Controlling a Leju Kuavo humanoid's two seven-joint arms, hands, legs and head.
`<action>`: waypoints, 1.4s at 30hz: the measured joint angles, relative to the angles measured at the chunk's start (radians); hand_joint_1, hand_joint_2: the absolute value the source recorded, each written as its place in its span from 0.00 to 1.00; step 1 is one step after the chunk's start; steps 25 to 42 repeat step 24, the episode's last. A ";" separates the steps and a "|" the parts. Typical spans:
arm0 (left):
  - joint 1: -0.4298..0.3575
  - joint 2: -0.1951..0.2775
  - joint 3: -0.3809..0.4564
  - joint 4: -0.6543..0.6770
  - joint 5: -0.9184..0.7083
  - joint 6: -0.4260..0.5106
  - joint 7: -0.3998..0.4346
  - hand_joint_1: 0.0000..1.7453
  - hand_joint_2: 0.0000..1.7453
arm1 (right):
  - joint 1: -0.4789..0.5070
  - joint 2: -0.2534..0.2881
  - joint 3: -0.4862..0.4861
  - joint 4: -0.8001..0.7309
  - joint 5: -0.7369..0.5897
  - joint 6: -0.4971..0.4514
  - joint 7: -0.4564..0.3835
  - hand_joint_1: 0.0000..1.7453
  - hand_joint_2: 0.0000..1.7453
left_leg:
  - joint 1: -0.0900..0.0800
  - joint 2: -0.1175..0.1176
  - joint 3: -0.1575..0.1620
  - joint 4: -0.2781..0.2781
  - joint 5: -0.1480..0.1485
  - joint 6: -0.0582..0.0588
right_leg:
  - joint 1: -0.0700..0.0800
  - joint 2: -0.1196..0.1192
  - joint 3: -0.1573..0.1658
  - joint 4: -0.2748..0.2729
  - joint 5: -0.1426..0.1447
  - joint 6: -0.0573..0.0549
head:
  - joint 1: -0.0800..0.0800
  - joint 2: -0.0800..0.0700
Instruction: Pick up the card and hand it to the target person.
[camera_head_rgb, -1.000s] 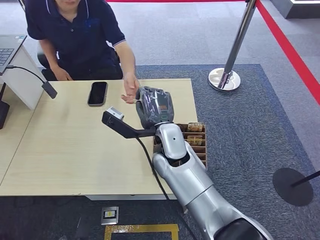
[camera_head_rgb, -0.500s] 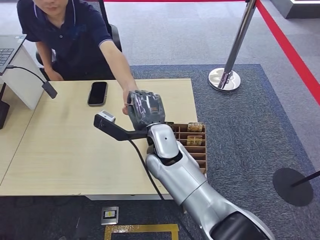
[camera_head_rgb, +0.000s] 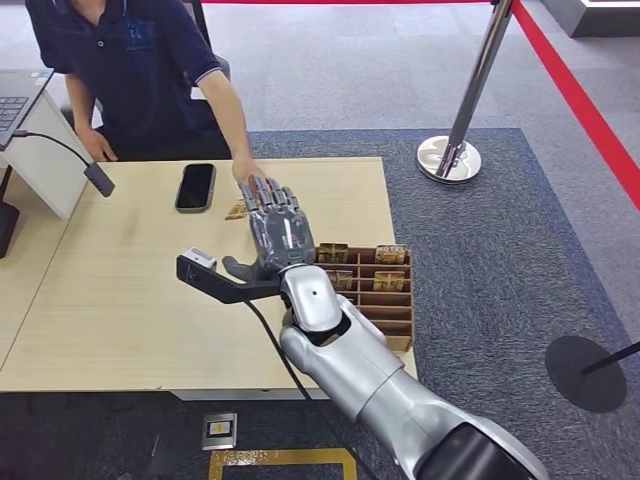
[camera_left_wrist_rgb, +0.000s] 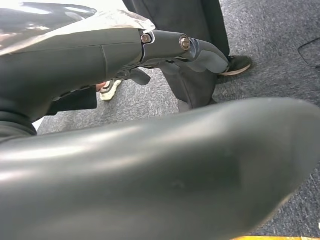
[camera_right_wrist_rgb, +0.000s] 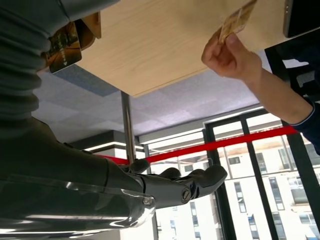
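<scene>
The card is a small brown one, pinched in the seated person's hand just above the table. The right wrist view has the same card in that person's fingers. My right hand hovers over the table just short of the card, fingers spread and straight, holding nothing. Its dark fingers stretch out bare in the right wrist view. My left hand hangs beside my body, fingers extended, nothing in it.
A wooden compartment box with more cards stands at the table's right edge, under my forearm. A black phone lies near the person, a laptop at far left. A stanchion base and red belt stand beyond.
My right hand was curled around the card a second ago; the person reached in and took it. My hand has opened and drawn back leftward and nearer.
</scene>
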 joint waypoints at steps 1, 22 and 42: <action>0.000 0.000 0.000 0.000 0.000 0.000 0.000 0.00 0.00 | 0.000 0.000 0.001 0.003 0.003 -0.013 0.001 0.00 0.00 | 0.000 0.000 0.000 0.000 0.000 0.000 | 0.000 0.000 0.000 0.000 0.000 0.000 | 0.000 0.000; 0.014 -0.001 0.001 0.003 -0.003 -0.011 0.019 0.00 0.00 | 0.580 -0.279 -0.593 -0.799 0.200 -0.301 -0.057 0.00 0.00 | 0.000 -0.003 -0.002 0.001 -0.005 0.003 | 0.000 0.000 0.000 -0.005 -0.001 0.002 | 0.000 0.000; 0.014 -0.001 0.001 0.004 -0.001 -0.014 0.019 0.00 0.00 | 0.649 -0.285 -0.659 -0.889 0.158 -0.332 -0.103 0.00 0.00 | 0.000 -0.002 -0.002 0.001 -0.006 0.003 | 0.000 0.000 0.000 -0.005 -0.002 0.002 | 0.000 0.000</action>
